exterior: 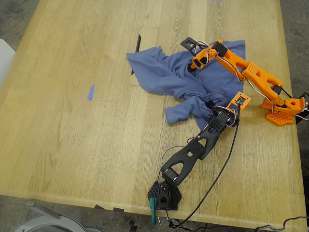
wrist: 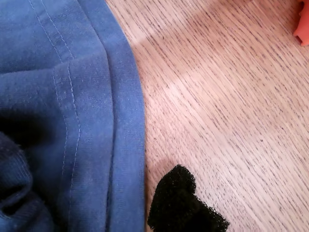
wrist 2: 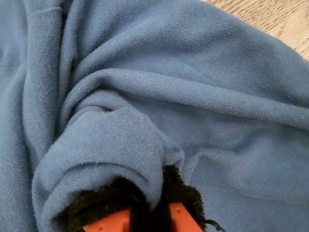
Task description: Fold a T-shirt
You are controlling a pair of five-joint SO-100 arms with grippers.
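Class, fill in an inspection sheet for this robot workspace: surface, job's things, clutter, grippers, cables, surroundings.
Surface: wooden table with a cut-out panel partly under the cloth.
Job's things: blue T-shirt, crumpled, not folded.
Clutter: small blue scrap lying apart from the shirt, toward the exterior view's left.
Grippers: my first gripper sits at the shirt's hem, state unclear; my second gripper has its fingers pinching a bunched fold.
Cables: black cable loops from the black arm to the table's near edge.
Surroundings: grey floor; white object at the exterior view's left edge.
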